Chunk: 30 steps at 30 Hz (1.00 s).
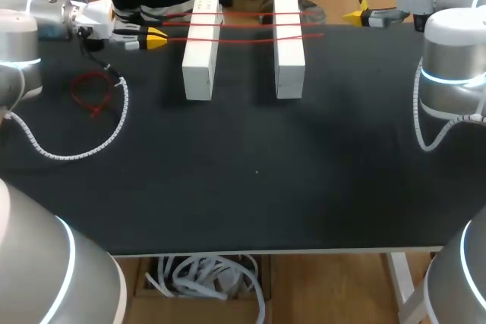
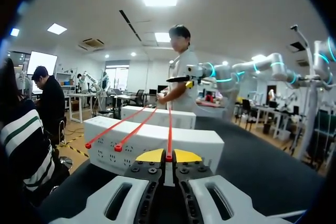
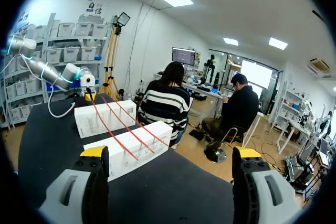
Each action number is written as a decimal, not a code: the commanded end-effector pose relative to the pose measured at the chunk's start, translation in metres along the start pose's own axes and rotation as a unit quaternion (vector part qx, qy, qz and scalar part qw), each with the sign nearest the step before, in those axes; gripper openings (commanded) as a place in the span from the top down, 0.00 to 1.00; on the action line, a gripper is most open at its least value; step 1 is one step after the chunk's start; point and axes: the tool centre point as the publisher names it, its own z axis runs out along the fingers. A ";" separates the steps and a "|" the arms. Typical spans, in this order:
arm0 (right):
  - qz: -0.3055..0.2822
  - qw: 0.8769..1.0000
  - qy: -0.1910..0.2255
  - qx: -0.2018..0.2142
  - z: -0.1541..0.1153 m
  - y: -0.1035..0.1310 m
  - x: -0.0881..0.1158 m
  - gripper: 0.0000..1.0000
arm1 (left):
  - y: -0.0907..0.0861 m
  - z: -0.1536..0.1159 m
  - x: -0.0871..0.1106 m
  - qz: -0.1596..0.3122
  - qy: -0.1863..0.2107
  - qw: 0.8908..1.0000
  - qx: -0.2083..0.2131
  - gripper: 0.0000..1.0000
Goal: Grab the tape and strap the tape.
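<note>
Across two white blocks (image 1: 201, 66) at the table's (image 1: 258, 187) twelve o'clock lie three red tapes (image 1: 243, 26). One tape's nine-o'clock end is pinched between the closed fingers of the left gripper (image 2: 168, 156). The right gripper (image 3: 170, 152), toward two o'clock, stands wide open. A red coil (image 1: 93, 90) lies at nine o'clock.

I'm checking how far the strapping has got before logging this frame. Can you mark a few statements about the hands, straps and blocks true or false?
1. Three red straps lie across both white blocks. True.
2. The left hand is open and touches nothing. False: it is shut on the end of one red strap.
3. The right hand is open and holds nothing. True.
4. The white blocks are stacked one on the other. False: they lie side by side, apart, on the table.
5. A loose red bundle lies on the table near the left arm. True.
</note>
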 end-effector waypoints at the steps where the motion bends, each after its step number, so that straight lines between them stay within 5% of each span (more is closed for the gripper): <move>1: 0.000 1.000 0.000 0.000 0.000 0.000 0.000 0.00 | -0.005 0.000 0.000 0.006 0.006 1.000 -0.005 1.00; 13: 0.000 1.000 0.000 0.000 0.000 0.000 0.000 0.00 | -0.035 0.018 0.019 0.010 -0.009 1.000 0.007 1.00; 30: 0.000 1.000 0.000 0.000 0.000 0.000 0.000 0.00 | -0.106 0.094 0.039 0.010 -0.050 0.997 0.063 1.00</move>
